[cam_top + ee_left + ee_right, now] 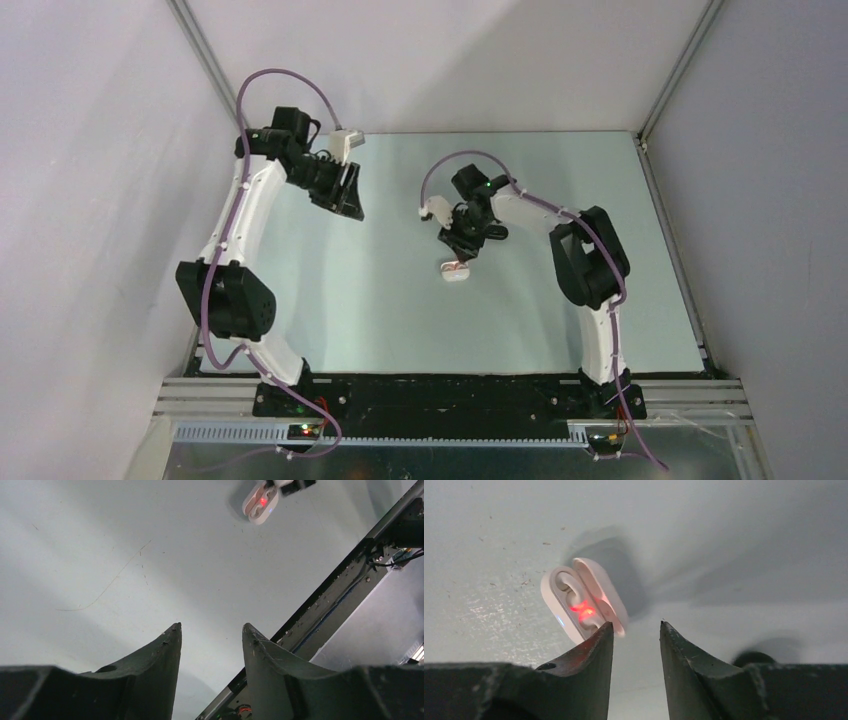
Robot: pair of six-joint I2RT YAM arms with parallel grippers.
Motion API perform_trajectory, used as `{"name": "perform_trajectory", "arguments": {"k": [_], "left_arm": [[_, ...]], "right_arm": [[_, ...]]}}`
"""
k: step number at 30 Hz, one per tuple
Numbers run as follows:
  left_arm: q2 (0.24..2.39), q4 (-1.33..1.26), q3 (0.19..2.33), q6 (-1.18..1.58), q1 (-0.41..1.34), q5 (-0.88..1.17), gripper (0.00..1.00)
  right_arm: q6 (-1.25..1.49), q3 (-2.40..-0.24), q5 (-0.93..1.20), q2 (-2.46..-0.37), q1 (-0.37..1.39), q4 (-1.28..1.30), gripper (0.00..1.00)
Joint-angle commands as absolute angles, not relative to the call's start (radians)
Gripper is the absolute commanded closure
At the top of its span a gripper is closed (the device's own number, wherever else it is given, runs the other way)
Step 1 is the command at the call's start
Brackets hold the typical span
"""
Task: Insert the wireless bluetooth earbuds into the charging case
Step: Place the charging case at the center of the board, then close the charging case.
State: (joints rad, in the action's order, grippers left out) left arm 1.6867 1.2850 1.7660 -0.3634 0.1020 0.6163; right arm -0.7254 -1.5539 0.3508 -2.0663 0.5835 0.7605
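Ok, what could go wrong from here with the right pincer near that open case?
The right pincer hangs open with one finger overlapping the open charging case; coming down, it could clip or shove the case. The left pincer hangs far off, open, so nothing braces the case.

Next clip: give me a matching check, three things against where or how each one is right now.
Things:
1. left gripper
2. right gripper
3. charging case

States:
A. white, with a red light glowing inside
B. open, empty, close beside the case
C. open, empty, well away from the case

Pairs: 1-C, 2-B, 3-A
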Motion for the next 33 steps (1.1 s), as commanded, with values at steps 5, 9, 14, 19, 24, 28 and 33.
{"name": "perform_trajectory", "arguments": {"k": [5, 9, 14, 19, 24, 28, 33], "left_arm": [[1.669, 1.26, 1.781, -0.362, 0.089, 0.624, 0.47], [1.676, 1.255, 1.787, -0.357, 0.089, 0.627, 0.46], [1.67, 1.256, 1.787, -0.353, 0.09, 0.64, 0.46], [1.651, 1.256, 1.761, -0.355, 0.089, 0.649, 0.46], [1.619, 1.255, 1.722, -0.359, 0.089, 0.65, 0.46], [1.6, 1.254, 1.696, -0.362, 0.089, 0.653, 0.46], [1.592, 1.251, 1.687, -0.36, 0.089, 0.657, 0.46]], "right_arm": [[-0.816, -1.687, 0.558, -1.907, 0.454, 0.904, 0.48], [-0.906, -1.536, 0.654, -1.846, 0.465, 0.871, 0.31], [-1.073, -1.481, 0.658, -1.886, 0.526, 0.899, 0.02], [-1.175, -1.487, 0.607, -1.938, 0.585, 0.852, 0.01], [-1.193, -1.531, 0.56, -2.02, 0.616, 0.838, 0.01], [-1.209, -1.554, 0.504, -2.073, 0.632, 0.834, 0.01], [-1.209, -1.542, 0.471, -2.089, 0.633, 0.783, 0.15]]}}
